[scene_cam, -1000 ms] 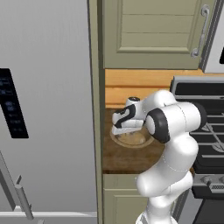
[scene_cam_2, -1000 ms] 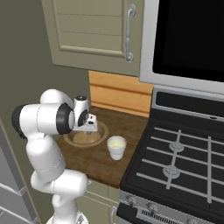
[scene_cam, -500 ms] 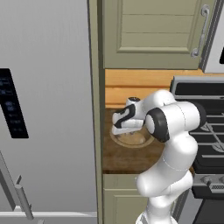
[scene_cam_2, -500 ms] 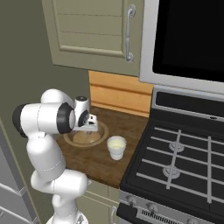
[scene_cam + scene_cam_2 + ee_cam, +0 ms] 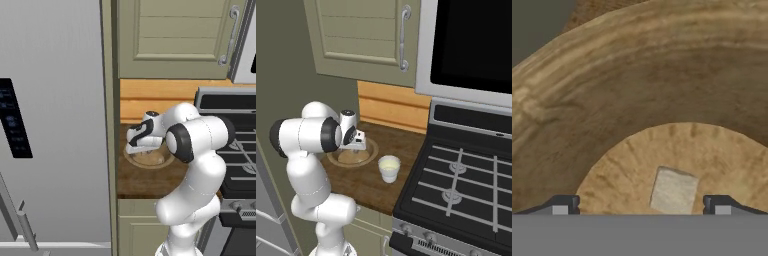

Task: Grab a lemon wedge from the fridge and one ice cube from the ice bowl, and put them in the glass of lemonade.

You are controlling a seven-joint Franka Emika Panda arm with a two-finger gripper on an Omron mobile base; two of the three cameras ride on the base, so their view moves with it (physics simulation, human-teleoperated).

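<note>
The ice bowl (image 5: pixel 587 100) is a wide tan wooden bowl on the counter, seen from close above in the hand view. One pale ice cube (image 5: pixel 673 191) lies on its floor. My gripper (image 5: pixel 641 205) is open and low inside the bowl, the cube lying between its fingertips (image 5: pixel 562 204), nearer the right one. The base views show the gripper (image 5: pixel 144 150) (image 5: pixel 357 148) pointing down into the ice bowl (image 5: pixel 159 161) (image 5: pixel 372 151). The glass of lemonade (image 5: pixel 389 168) stands just right of the bowl. The fridge (image 5: pixel 55 125) is shut. The lemon wedge is out of view.
The fridge's side wall (image 5: pixel 114 150) stands close on the bowl's left. A stove (image 5: pixel 456 185) borders the counter (image 5: pixel 371 195) on the right. An upper cabinet (image 5: pixel 361 35) and a microwave (image 5: pixel 471 45) hang above.
</note>
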